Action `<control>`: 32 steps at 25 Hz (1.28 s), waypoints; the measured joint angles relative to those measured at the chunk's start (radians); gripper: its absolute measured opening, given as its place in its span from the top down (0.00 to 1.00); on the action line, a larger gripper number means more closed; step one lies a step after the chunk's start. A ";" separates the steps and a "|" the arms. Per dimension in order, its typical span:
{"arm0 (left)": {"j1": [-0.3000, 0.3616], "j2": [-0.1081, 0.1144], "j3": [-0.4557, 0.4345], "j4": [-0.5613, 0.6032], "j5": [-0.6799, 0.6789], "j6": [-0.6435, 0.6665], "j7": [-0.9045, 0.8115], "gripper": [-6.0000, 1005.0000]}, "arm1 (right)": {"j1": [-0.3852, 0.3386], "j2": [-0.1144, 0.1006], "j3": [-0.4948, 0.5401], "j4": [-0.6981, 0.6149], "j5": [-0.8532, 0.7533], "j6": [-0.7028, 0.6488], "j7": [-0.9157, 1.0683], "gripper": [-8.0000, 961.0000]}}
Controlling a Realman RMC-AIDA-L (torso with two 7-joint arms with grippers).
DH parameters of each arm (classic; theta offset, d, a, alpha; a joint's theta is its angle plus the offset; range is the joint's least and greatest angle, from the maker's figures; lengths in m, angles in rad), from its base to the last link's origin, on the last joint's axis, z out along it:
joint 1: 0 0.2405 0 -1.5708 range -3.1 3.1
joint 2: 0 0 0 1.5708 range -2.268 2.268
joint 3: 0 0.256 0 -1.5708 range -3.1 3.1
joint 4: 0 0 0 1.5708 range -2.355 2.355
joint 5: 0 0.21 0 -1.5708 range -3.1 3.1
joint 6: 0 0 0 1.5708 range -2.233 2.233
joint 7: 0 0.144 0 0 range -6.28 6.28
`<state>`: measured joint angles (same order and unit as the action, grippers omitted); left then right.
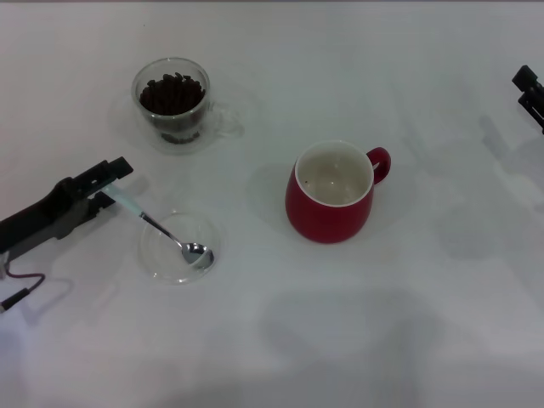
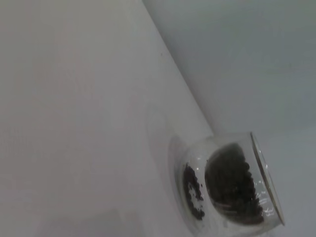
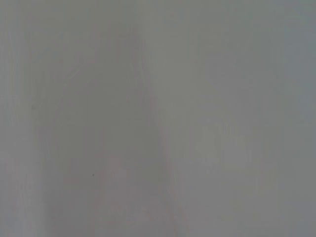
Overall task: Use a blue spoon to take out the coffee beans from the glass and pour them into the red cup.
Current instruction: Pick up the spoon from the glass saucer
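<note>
White tabletop lay under everything. We had our left gripper (image 1: 115, 183) open at the pale-blue-handled metal spoon (image 1: 161, 229), bowl resting in a shallow clear dish (image 1: 153, 255) at seven o'clock. Next, we judged, came gripping and lifting it toward the bean-filled clear glass (image 1: 174, 104) at eleven o'clock; the dark red mug (image 1: 327, 212) waited centrally. Our right gripper (image 1: 529, 93) sat parked at three o'clock, grip unreadable.

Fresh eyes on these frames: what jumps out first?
The red cup stands out near the middle of the white table, its white inside empty. To the robot's far left, the glass is full of dark coffee beans. Nearer the robot, the left hand is at the handle of the blue spoon, whose bowl rests in a shallow clear dish. The right hand sits at the far right edge.
</note>
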<state>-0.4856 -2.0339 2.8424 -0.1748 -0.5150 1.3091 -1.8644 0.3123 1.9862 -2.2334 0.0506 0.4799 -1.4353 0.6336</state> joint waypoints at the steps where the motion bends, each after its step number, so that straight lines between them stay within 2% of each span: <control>1: 0.000 -0.004 0.000 0.000 0.001 -0.001 0.005 0.15 | 0.001 0.000 0.000 0.000 0.000 0.000 0.000 0.26; 6: -0.001 -0.014 0.000 -0.001 0.003 -0.004 0.026 0.16 | 0.006 -0.001 0.000 0.000 0.000 0.000 0.000 0.26; 20: 0.005 -0.020 -0.007 -0.005 -0.002 -0.007 0.088 0.46 | 0.002 0.002 0.000 0.000 0.023 -0.001 0.000 0.26; 25: 0.007 -0.020 -0.007 -0.007 -0.023 0.000 0.102 0.70 | 0.002 0.005 0.000 0.000 0.024 0.000 0.000 0.26; 31: 0.009 -0.019 -0.006 -0.008 -0.043 0.003 0.119 0.86 | 0.001 0.009 0.000 0.000 0.035 0.000 0.000 0.26; 32: 0.009 -0.019 -0.006 -0.008 -0.045 0.003 0.119 0.86 | 0.001 0.009 0.000 0.000 0.038 0.001 0.000 0.26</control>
<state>-0.4769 -2.0524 2.8360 -0.1832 -0.5600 1.3125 -1.7452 0.3129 1.9954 -2.2334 0.0506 0.5180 -1.4346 0.6335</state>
